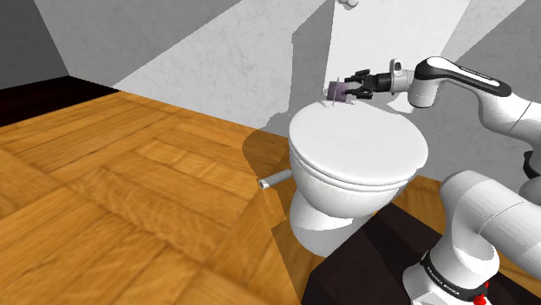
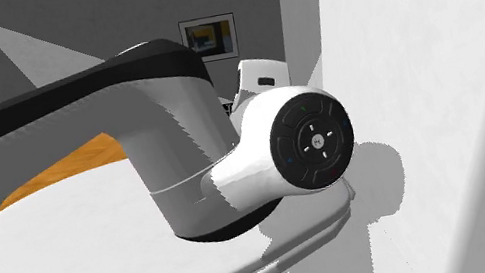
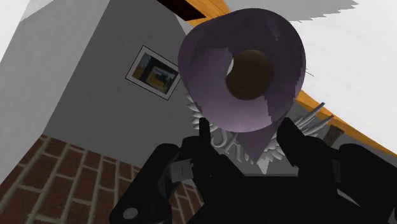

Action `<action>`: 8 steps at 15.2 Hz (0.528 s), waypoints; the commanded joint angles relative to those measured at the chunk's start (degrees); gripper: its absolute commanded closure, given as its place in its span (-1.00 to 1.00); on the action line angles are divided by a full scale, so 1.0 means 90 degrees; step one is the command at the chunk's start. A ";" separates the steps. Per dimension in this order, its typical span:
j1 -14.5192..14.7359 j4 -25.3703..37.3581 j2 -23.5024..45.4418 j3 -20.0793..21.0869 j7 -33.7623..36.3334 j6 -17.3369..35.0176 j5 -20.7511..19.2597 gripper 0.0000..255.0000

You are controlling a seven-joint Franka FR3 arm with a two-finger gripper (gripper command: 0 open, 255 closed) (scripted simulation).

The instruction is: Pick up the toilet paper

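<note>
The toilet paper (image 1: 335, 89) is a purplish roll with a brown core (image 3: 249, 74). It hangs just above the back edge of the white toilet lid (image 1: 355, 143), in front of the white cistern (image 1: 390, 35). My gripper (image 1: 347, 88) reaches in from the shoulder view's right, level with the roll. In the wrist view my gripper (image 3: 248, 130) is open just short of the toilet paper (image 3: 210, 70), its black fingers apart. A thin silvery wire piece (image 3: 318, 118) shows behind the roll.
The toilet stands on a wood floor (image 1: 104, 191), with a short grey pipe (image 1: 275, 180) beside its base. My arm's forearm (image 2: 171, 142) crosses low over the lid (image 2: 67, 251). The wall (image 2: 443, 76) is close behind. A framed picture (image 3: 153, 71) hangs on a grey wall.
</note>
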 commanded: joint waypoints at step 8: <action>0.0048 0.0288 0.0282 0.0380 0.0349 -0.0227 0.0143 1.00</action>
